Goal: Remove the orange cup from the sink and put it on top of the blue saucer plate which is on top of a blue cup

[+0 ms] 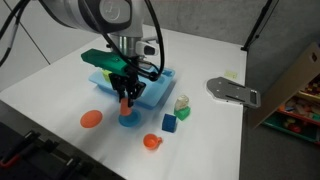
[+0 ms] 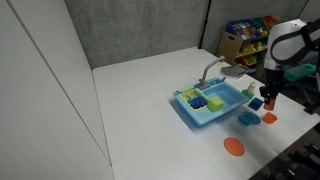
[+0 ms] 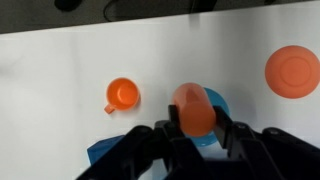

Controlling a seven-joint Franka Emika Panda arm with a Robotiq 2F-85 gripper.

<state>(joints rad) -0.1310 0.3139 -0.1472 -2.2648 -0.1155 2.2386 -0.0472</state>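
One step is left: my hand [image 3: 196, 128] grips the orange cup [image 3: 194, 106] over the blue saucer [image 3: 222, 108]. Next it needs lowering squarely, then releasing.

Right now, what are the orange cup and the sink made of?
The orange cup looks like smooth plastic: one even, bright colour with a soft shine. The sink looks like moulded plastic too, all one flat light blue. The pictures are too small to be sure.
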